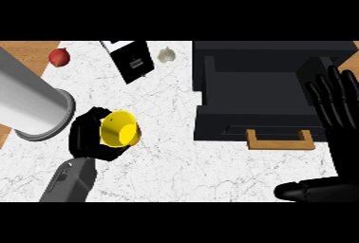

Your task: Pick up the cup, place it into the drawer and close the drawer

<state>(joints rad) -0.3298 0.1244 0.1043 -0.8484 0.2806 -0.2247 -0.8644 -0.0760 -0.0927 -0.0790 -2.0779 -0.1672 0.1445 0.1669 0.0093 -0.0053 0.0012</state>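
One cup (120,128), yellow and with its mouth toward you, sits clamped in your left hand (89,134) well left of the open drawer (256,102), while your right hand (336,114) rests flat-fingered at the drawer's right edge.

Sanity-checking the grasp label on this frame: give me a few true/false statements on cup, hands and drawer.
1. The left hand is curled round the yellow cup. True.
2. The cup already lies in the drawer. False: it is held over the white counter, left of the drawer.
3. The drawer stands open, its wooden handle toward the robot. True.
4. The right hand grips the handle. False: it is open, fingers straight, at the view's right edge.
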